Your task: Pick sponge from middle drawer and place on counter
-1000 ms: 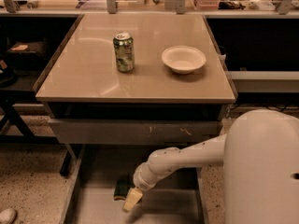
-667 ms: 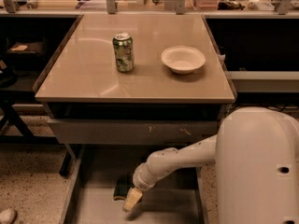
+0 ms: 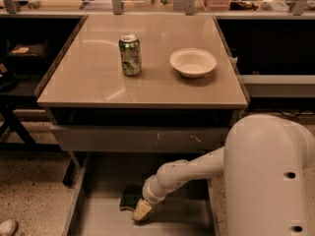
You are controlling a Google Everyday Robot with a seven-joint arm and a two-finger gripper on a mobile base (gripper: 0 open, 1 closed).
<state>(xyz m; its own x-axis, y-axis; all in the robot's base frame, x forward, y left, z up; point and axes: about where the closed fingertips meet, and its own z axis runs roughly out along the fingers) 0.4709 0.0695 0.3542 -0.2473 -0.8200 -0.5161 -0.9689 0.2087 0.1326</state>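
The sponge (image 3: pixel 129 199), dark green over a thin yellow layer, lies on the floor of the open middle drawer (image 3: pixel 101 220) at the bottom of the view. My gripper (image 3: pixel 141 211) reaches down into that drawer and sits right at the sponge's right edge, touching or nearly touching it. My arm partly hides the sponge's right side. The beige counter (image 3: pixel 98 77) spreads above, with nothing of mine over it.
A green can (image 3: pixel 130 54) and a white bowl (image 3: pixel 193 62) stand on the counter. A grey drawer front with pale scratches (image 3: pixel 147 139) sits just under the counter. My large white arm link (image 3: pixel 268 181) fills the lower right. Cluttered shelves run along the back.
The large white arm link has swung a little to the left. The gripper stays at the sponge with almost no movement.
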